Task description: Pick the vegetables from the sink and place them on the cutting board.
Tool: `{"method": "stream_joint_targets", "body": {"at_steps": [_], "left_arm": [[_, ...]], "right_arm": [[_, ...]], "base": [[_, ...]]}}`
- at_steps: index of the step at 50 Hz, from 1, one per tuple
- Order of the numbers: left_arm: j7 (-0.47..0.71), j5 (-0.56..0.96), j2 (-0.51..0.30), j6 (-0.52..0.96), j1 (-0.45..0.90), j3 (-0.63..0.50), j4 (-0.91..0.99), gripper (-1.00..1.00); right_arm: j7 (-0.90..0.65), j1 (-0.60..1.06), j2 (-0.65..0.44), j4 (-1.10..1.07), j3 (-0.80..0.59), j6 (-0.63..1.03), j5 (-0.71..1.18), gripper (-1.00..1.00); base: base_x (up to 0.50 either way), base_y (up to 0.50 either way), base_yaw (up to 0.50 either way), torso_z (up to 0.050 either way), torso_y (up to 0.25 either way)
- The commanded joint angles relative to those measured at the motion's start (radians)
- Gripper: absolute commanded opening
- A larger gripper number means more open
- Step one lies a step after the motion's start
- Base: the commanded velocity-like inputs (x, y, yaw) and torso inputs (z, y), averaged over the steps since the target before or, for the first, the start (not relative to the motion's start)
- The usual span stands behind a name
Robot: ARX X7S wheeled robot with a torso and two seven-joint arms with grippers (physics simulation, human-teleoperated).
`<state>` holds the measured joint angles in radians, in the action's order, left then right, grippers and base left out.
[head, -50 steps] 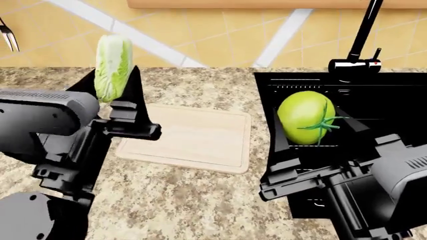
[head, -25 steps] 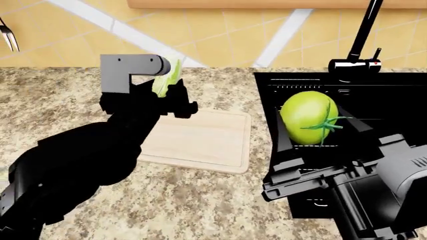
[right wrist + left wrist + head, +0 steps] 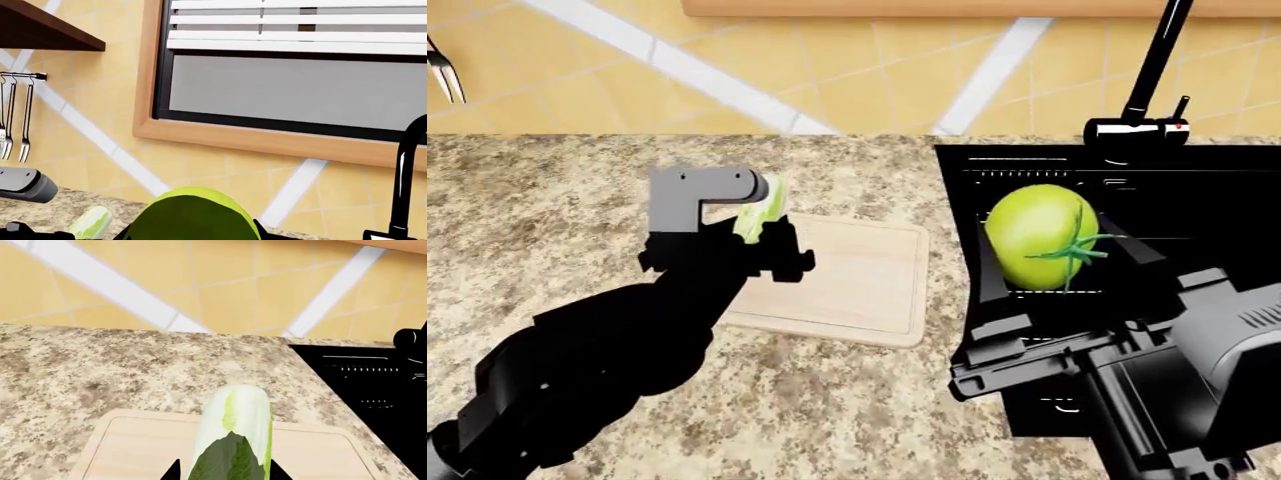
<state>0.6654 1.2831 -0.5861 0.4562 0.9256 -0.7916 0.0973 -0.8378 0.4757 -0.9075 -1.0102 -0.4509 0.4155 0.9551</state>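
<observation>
My left gripper (image 3: 757, 238) is shut on the pale-green cabbage piece (image 3: 762, 208), holding it low over the far left part of the beige cutting board (image 3: 854, 285). In the left wrist view the cabbage (image 3: 233, 435) sticks out between the jaws above the board (image 3: 133, 450). My right gripper (image 3: 1054, 275) is shut on the round yellow-green tomato (image 3: 1041, 238), held above the black sink (image 3: 1214, 210). In the right wrist view the tomato (image 3: 193, 215) fills the space between the jaws.
The board lies on a speckled granite counter (image 3: 547, 210) left of the sink. The tall black faucet (image 3: 1154, 70) stands behind the sink. Utensils (image 3: 17, 120) hang on the tiled wall at the far left. The left arm covers the board's left edge.
My left arm has swung the cabbage from high at the left down and rightward to just over the cutting board. The right gripper and tomato have barely moved.
</observation>
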Motion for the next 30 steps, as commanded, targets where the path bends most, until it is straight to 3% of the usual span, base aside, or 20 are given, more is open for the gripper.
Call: {"method": "stream_joint_targets", "body": {"at_steps": [1,9,10,24,30], "left_arm": [[-0.022,-0.002,0.005,-0.025,-0.038,-0.006,-0.04,-1.0],[-0.026,-0.002,0.005,-0.032,-0.044,-0.003,-0.049,-1.0],[-0.025,-0.002,0.004,-0.033,-0.044,-0.002,-0.046,1.0],[-0.006,-0.003,-0.007,-0.044,-0.042,0.011,-0.006,1.0],[0.073,0.025,-0.074,-0.044,-0.029,0.051,0.192,1.0]], "right_arm": [[0.003,0.007,-0.001,0.004,-0.01,0.004,-0.011,-1.0],[0.003,0.012,0.0,0.012,-0.018,0.003,-0.01,-1.0],[0.003,0.012,0.001,0.012,-0.018,0.002,-0.01,-1.0],[0.003,0.011,-0.004,0.015,-0.022,-0.011,-0.009,-1.0],[0.005,0.013,-0.002,0.019,-0.028,-0.012,-0.011,-1.0]], "base": [[0.0,0.0,0.0,0.0,0.0],[0.0,0.0,0.0,0.0,0.0],[0.0,0.0,0.0,0.0,0.0],[0.0,0.0,0.0,0.0,0.0],[0.0,0.0,0.0,0.0,0.0]]}}
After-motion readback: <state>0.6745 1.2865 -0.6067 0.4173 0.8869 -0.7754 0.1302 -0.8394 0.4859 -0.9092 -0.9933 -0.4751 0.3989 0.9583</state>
